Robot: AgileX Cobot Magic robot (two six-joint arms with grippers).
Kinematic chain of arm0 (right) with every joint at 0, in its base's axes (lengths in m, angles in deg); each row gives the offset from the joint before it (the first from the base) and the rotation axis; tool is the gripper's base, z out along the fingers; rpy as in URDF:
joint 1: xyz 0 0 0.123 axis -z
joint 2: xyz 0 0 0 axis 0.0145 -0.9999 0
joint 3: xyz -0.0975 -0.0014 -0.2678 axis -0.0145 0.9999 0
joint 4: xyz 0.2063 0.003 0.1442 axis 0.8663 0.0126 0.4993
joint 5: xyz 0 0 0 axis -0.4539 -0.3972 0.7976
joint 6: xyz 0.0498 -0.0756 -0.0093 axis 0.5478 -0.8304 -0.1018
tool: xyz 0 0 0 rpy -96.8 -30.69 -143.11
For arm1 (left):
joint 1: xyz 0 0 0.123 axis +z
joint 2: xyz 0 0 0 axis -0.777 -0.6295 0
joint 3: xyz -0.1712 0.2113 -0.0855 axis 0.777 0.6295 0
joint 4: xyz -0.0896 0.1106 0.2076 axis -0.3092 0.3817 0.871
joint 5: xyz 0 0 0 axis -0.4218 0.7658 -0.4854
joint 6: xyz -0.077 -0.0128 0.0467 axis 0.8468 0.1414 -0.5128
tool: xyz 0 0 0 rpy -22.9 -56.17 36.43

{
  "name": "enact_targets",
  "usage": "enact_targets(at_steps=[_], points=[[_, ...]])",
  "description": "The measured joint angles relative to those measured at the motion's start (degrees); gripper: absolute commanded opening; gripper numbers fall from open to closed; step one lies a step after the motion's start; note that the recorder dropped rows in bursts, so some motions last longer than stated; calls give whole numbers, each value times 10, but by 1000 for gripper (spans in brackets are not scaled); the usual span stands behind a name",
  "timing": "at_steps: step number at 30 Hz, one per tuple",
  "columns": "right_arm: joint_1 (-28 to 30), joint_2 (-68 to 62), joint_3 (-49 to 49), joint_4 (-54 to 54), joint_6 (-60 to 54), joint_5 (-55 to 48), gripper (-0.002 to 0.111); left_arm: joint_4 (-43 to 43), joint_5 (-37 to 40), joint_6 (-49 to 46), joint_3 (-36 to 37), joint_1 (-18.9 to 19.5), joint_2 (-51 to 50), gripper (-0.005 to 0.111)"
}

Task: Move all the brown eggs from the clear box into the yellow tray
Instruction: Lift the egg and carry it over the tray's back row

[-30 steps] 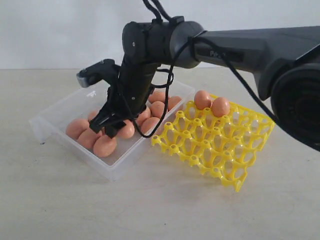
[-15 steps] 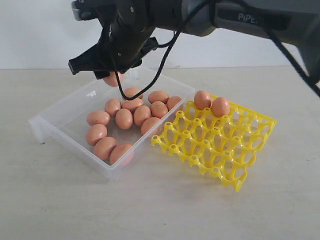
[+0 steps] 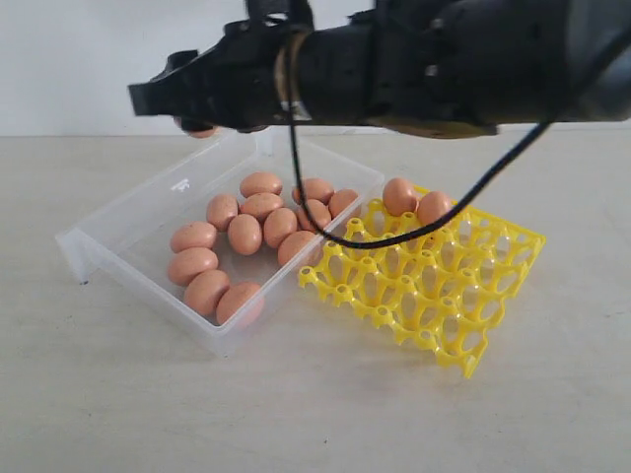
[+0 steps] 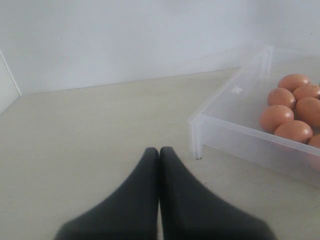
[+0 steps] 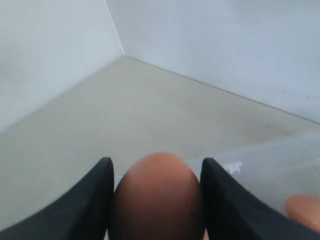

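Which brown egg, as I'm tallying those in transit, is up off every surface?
The egg clamped in the right gripper, up in the air; the others lie in the clear box or on the yellow tray.

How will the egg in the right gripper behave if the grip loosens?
The held egg looks smooth and oval, so may slip from the right gripper. Likely rolls once down. Probably fragile, and it's high off the table.

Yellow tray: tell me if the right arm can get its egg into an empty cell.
Probably yes. The right gripper holds a brown egg up near the clear box; the yellow tray carries only two eggs, other cells lie open, though the arm's cable hangs close.
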Motion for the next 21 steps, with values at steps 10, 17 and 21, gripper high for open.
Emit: enact_targets(at_steps=[10,17,21], points=[[250,65,127,12,93,351,0,0,0,0,0,0,0,-4],[399,132,286,7,-12,357,0,0,0,0,0,0,0,-4],[446,102,345,5,-98,335,0,0,0,0,0,0,0,-4]])
